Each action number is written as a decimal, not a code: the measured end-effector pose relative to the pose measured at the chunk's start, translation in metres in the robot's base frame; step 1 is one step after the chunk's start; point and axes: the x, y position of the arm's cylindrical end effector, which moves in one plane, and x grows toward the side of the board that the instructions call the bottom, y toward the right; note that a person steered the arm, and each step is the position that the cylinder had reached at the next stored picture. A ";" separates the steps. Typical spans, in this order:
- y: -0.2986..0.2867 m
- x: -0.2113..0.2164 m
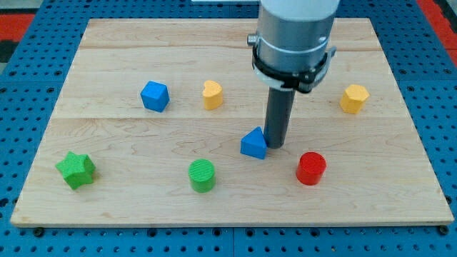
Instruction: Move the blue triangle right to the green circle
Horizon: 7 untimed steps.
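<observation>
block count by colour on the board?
Blue: 2, the blue cube and the blue triangle
Yellow: 2, the yellow heart and the yellow hexagon
Green: 2, the green star and the green circle
Red: 1, the red cylinder
Total: 7

My tip is at the blue triangle's right edge.

Pale wooden board (107, 43) with faint grain, on a blue pegboard (21, 107); blue triangle (253, 143), blue cube (154, 96), green circle (202, 175), green star (76, 170), red cylinder (310, 168), yellow heart (211, 94), yellow hexagon (353, 98), dark rod (278, 114)
</observation>
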 end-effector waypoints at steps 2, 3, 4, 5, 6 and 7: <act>-0.042 -0.054; -0.063 -0.030; -0.049 -0.025; -0.021 -0.025; -0.014 -0.008; -0.015 0.019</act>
